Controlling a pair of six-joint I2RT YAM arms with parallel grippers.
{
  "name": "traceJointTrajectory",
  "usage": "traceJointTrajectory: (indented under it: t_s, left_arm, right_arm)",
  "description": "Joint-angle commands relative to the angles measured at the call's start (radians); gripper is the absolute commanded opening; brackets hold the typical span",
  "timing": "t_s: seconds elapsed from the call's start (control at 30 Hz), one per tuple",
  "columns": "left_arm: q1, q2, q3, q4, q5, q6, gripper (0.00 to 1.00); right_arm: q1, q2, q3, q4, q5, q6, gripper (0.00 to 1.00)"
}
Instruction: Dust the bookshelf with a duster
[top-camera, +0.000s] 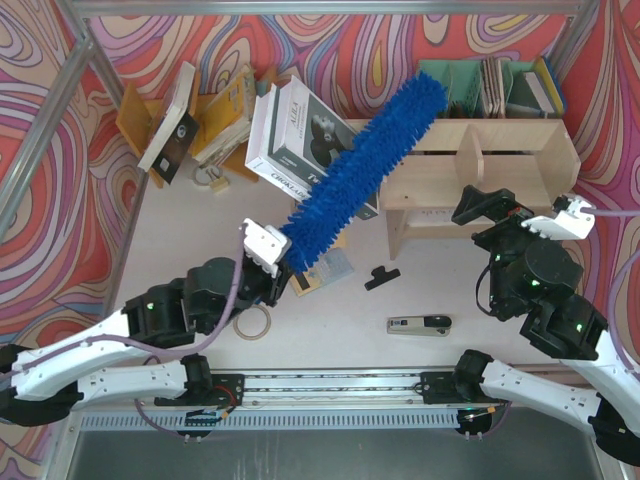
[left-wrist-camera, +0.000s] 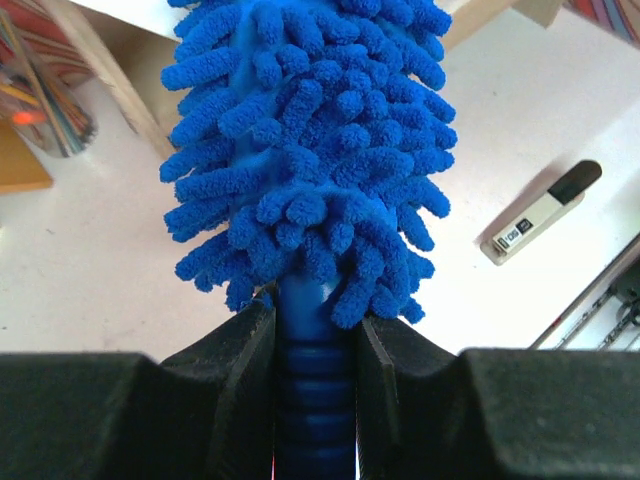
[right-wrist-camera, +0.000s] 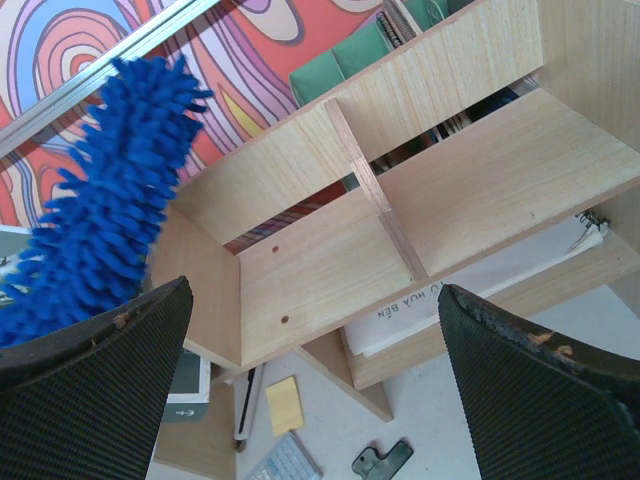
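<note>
Shaggy bright blue duster (top-camera: 365, 175) slants toward the plywood bookshelf (top-camera: 510, 135).

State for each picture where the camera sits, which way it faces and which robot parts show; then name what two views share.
Top view: above and behind the arms, looking down on the table; both arms show, left gripper shut on the duster, right gripper open.
Left wrist: on the left arm, looking along the duster; its two fingers show, clamped on it.
Right wrist: on the right arm, facing the bookshelf; its spread fingers show.
Shared: the duster appears in all three.
</note>
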Motion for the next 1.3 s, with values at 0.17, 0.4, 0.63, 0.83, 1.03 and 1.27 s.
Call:
traceJointTrajectory:
  t_s: [0.17,0.4,0.63,0.83,1.03,1.27]
  left_arm:
    - [0.003,0.064,-0.020,0.150,0.097,-0.051,0.00]
    - [0.003,0.066,0.080,0.110,0.092,-0.026,0.00]
    - [0.003,0.115,0.153,0.097,0.093,-0.015,0.00]
    - [0.003,0.108,0.134,0.101,0.028,0.001,0.00]
    - [0.003,0.044,0.125,0.065,-0.029,0.008,0.00]
    - [0.003,-0.047,0.090,0.014,-0.080,0.009,0.00]
  right_arm:
    - [-0.002,-0.009,-0.008,-0.023,0.011,0.018,0.99]
    - [-0.003,-0.025,-0.010,-0.034,0.012,0.029,0.99]
    - [-0.003,-0.024,-0.020,-0.035,0.012,0.041,0.99]
    - [-0.003,-0.028,-0.024,-0.050,0.008,0.051,0.99]
    - [-0.002,-0.035,-0.032,-0.050,0.010,0.051,0.99]
    - [-0.002,-0.034,-0.034,-0.048,0.011,0.051,0.99]
